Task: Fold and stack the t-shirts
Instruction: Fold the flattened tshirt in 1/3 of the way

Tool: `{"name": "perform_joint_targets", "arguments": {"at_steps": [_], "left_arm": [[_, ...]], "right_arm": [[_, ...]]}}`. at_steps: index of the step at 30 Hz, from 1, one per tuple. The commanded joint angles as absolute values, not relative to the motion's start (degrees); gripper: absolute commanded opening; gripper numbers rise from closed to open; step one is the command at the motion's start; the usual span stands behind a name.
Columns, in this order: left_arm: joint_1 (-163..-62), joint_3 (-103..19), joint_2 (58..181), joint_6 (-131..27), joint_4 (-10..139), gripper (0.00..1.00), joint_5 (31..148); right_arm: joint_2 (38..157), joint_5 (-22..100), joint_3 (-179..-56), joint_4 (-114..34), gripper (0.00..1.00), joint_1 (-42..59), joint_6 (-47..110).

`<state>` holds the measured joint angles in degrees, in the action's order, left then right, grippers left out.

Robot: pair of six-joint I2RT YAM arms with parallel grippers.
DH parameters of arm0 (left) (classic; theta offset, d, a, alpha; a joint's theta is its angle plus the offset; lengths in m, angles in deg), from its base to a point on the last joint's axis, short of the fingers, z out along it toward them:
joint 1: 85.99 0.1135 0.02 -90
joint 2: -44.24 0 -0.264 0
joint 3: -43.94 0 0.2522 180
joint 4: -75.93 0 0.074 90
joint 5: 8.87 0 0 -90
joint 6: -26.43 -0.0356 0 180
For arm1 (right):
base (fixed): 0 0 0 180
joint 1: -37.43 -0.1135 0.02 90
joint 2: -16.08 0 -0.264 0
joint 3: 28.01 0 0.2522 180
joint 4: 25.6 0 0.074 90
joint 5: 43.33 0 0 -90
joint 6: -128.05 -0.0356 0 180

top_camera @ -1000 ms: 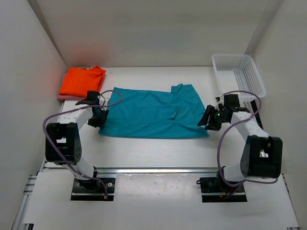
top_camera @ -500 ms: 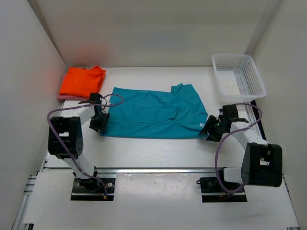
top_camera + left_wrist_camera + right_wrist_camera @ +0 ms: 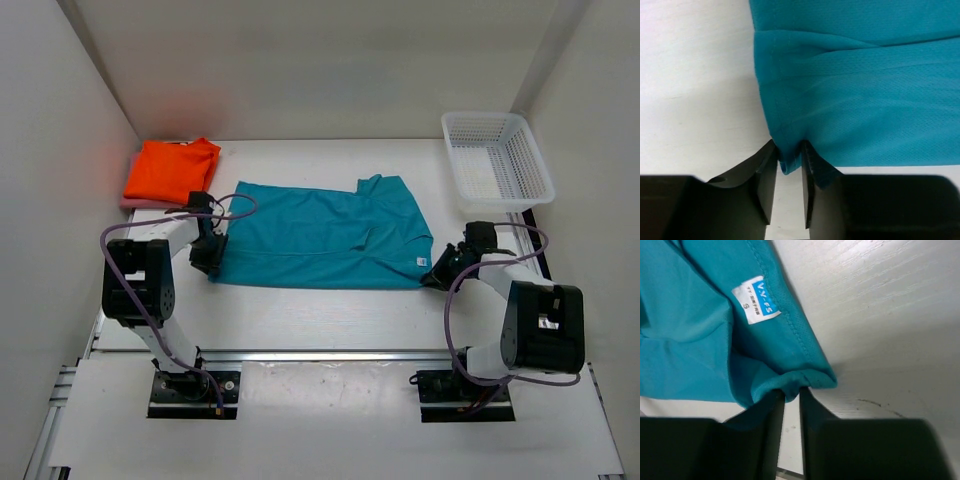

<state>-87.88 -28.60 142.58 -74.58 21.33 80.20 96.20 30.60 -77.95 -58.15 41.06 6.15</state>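
Note:
A teal-blue t-shirt [image 3: 320,235] lies spread across the middle of the table, partly folded, with a white neck label [image 3: 756,300] near its right corner. My left gripper [image 3: 209,258] is closing on the shirt's near-left corner [image 3: 788,159] between its fingers. My right gripper [image 3: 438,277] is shut on the bunched near-right corner [image 3: 795,382]. An orange t-shirt [image 3: 172,168] lies folded at the back left on top of a pink t-shirt [image 3: 136,203], of which only an edge shows.
A white lattice basket [image 3: 497,160] stands at the back right beside the wall. White walls close in the table on the left, back and right. The metal rail [image 3: 320,355] with both arm bases runs along the near edge.
Both grippers have come down to the teal shirt's near corners; the right has closed on the cloth, the left is still closing. The right gripper slid nearer and lower; the left came down slightly.

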Motion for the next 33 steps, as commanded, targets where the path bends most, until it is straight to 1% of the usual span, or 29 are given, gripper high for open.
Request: {"name": "perform_joint_targets", "arguments": {"at_steps": [1,2,3,4,6,10,13,14,15,17,19,21,22,23,24,25,26,30,33], "left_arm": [[-88.36,-29.85,143.90,-73.77,22.62,0.35,82.79],[-88.19,-29.93,144.17,-73.68,22.36,0.27,83.23],[-88.36,-30.02,144.34,-74.03,22.01,0.13,83.58],[-88.54,-29.94,144.43,-73.95,21.83,0.05,84.02],[-88.19,-30.03,144.00,-73.94,21.39,0.00,84.29],[-87.22,-27.83,140.57,-75.70,20.16,0.00,82.71],[-87.40,-26.08,138.90,-77.72,18.67,0.00,79.65],[-87.57,-25.02,138.90,-77.72,18.84,0.00,78.41],[-87.66,-24.84,138.37,-77.72,18.67,0.00,78.31],[-87.92,-24.14,138.19,-77.73,17.70,0.00,76.30],[-87.84,-24.31,138.19,-77.46,15.95,0.00,76.03],[-87.83,-24.05,137.50,-77.72,14.80,0.06,76.03],[-87.66,-24.31,136.88,-77.81,14.45,0.09,75.94],[-87.92,-24.05,136.09,-77.99,14.01,0.14,75.24],[-87.66,-24.40,135.73,-78.42,13.83,0.17,75.32],[-87.83,-24.57,135.30,-78.51,13.39,0.20,75.06],[-87.84,-24.84,135.20,-78.52,13.30,0.23,74.97],[-87.84,-26.85,135.64,-78.60,11.99,0.27,74.62],[-87.14,-28.35,135.99,-79.13,10.84,0.28,74.27]], "right_arm": [[97.90,29.27,-78.15,-58.51,0.12,41.38,4.56],[97.65,28.75,-77.98,-60.00,0.07,41.73,4.21],[96.95,28.83,-77.20,-60.80,0.00,42.43,4.03],[95.90,28.22,-76.41,-62.11,0.00,42.52,3.51],[92.83,27.69,-74.82,-64.84,0.00,42.96,2.19],[90.18,27.33,-72.62,-69.58,0.00,44.54,1.31],[91.04,26.46,-71.83,-71.17,0.00,46.47,2.10],[92.01,25.76,-71.83,-71.18,0.04,47.00,2.27],[92.11,25.75,-71.57,-70.92,0.10,47.01,2.54],[92.29,25.40,-71.74,-71.26,0.30,47.09,2.80],[91.41,26.28,-73.31,-72.40,0.35,46.66,3.41],[89.92,28.73,-75.33,-74.85,0.36,45.25,4.47],[88.52,30.05,-77.52,-76.52,0.33,44.20,4.91],[87.29,30.76,-79.02,-77.41,0.28,42.71,4.65],[86.14,31.89,-79.82,-78.98,0.20,42.26,4.82],[84.39,33.30,-80.87,-80.39,0.15,41.04,4.74],[82.89,33.31,-81.92,-80.93,0.01,40.25,4.65],[80.16,33.75,-83.16,-82.34,0.00,38.83,3.42],[81.64,31.82,-83.07,-82.34,0.00,40.67,3.68]]}}
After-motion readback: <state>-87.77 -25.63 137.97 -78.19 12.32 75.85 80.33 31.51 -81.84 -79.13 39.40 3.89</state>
